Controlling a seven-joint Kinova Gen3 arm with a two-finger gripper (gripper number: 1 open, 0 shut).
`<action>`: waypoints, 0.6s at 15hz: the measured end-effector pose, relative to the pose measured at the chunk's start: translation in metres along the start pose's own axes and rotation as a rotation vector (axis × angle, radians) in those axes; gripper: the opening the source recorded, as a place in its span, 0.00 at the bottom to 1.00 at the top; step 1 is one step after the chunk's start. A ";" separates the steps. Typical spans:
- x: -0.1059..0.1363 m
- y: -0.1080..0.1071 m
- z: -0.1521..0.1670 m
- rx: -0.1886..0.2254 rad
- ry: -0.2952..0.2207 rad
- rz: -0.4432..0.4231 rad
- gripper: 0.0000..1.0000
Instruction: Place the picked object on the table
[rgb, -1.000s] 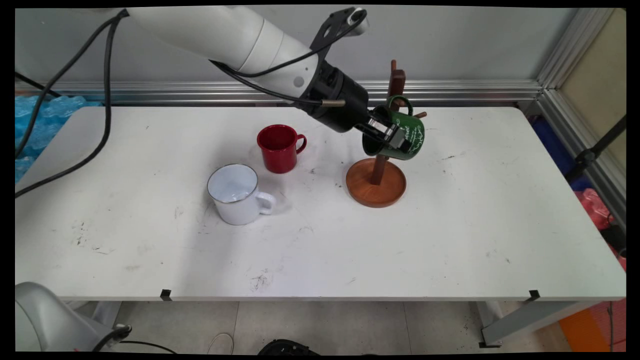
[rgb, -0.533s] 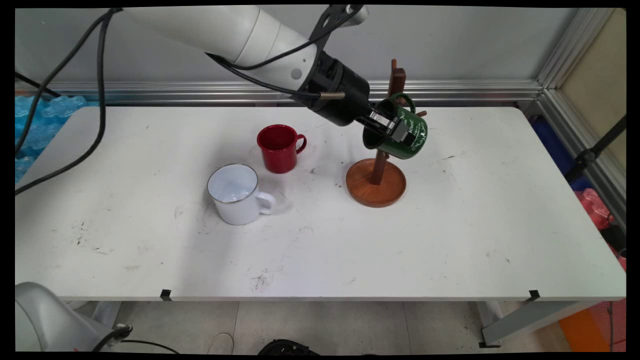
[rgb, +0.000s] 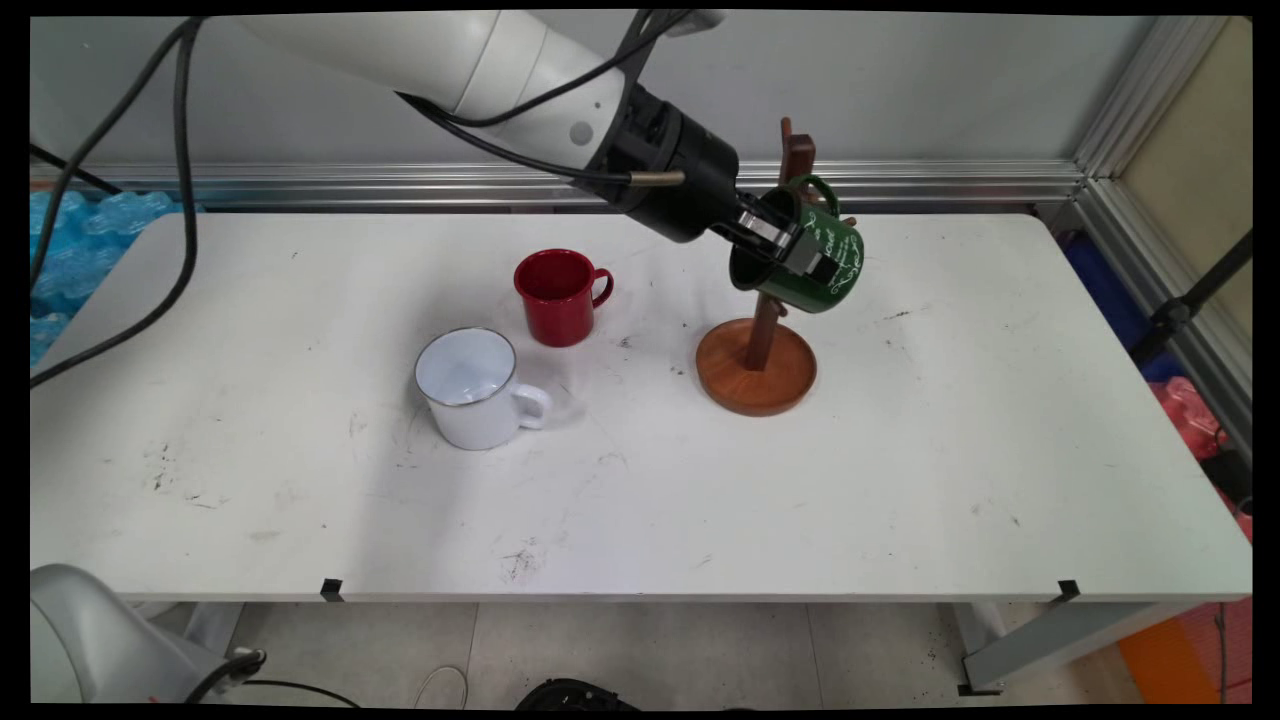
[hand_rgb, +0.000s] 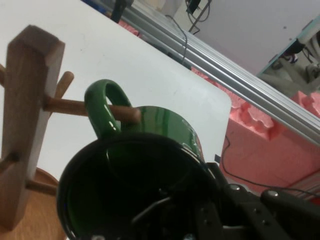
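My gripper (rgb: 790, 248) is clamped on the rim of a dark green mug (rgb: 812, 270), one finger inside the bowl and the other on the outer wall. I hold the mug tilted, its mouth facing back toward my wrist, above a wooden mug stand (rgb: 757, 365) that sits toward the table's (rgb: 700, 500) far edge, right of centre.

Over the last second I have carried the mug a little higher and further right. The stand's round base has also slid slightly right on the table, so the mug or its handle seems to be dragging on the stand.

From my hand camera, the green handle (hand_rgb: 102, 107) is looped over one of the stand's horizontal pegs (hand_rgb: 90, 108), with the peg's tip poking through the loop. The square post (hand_rgb: 25, 125) rises just beside it.

Two other mugs stand upright and apart, left of the stand: a red mug (rgb: 556, 296) and, nearer the front edge, a white mug (rgb: 472, 388).
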 end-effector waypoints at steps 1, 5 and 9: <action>0.000 0.002 -0.002 -0.005 0.002 0.004 0.00; -0.001 0.007 -0.008 -0.022 0.000 0.012 0.00; -0.004 0.013 -0.014 -0.042 -0.007 0.021 0.00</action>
